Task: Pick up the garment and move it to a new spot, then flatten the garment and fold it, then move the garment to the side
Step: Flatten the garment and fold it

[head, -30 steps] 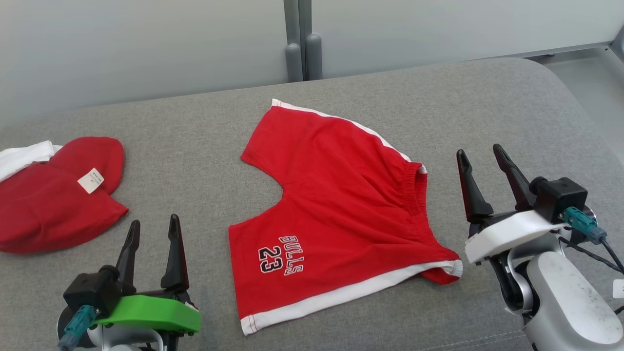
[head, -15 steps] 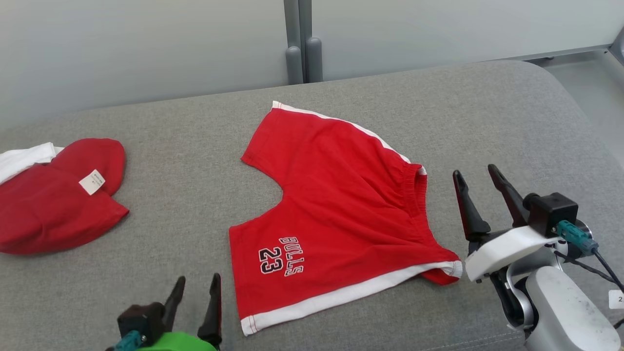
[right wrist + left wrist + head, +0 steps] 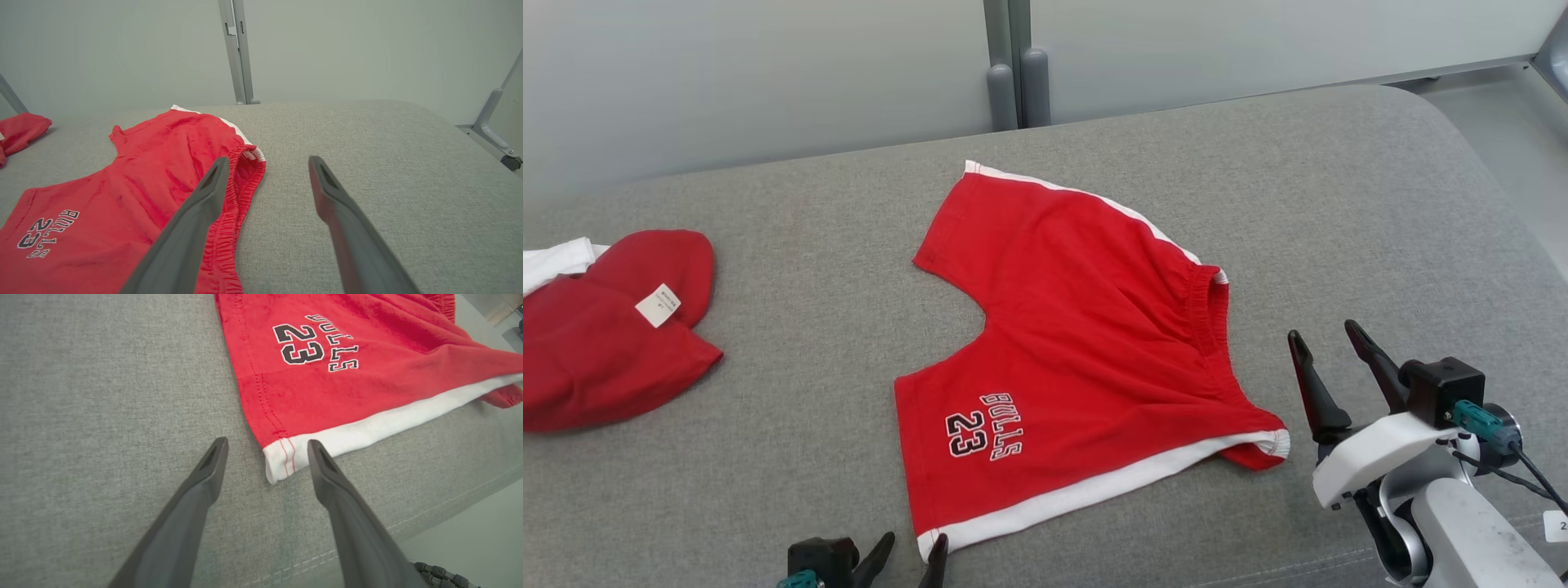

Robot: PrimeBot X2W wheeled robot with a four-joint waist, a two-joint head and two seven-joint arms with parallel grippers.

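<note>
Red shorts [image 3: 1086, 343] with white trim and "BULLS 23" print lie spread flat on the grey cushion [image 3: 849, 245]. My left gripper [image 3: 913, 549] is open at the bottom edge of the head view, its fingertips straddling the near white hem corner [image 3: 286, 459] of the shorts [image 3: 347, 363] in the left wrist view. My right gripper [image 3: 1327, 353] is open and empty, hovering just right of the elastic waistband [image 3: 237, 183], above bare cushion [image 3: 367, 163].
A second red garment with a white tag [image 3: 605, 335] lies bunched at the left edge, with white cloth [image 3: 556, 260] behind it. A grey post [image 3: 1009, 65] and pale wall stand behind the cushion. The cushion's front seam [image 3: 449, 502] runs close to my left gripper.
My left gripper has moved right and down toward the shorts' near hem corner. The right gripper has come down a little. The camera has shifted slightly.
</note>
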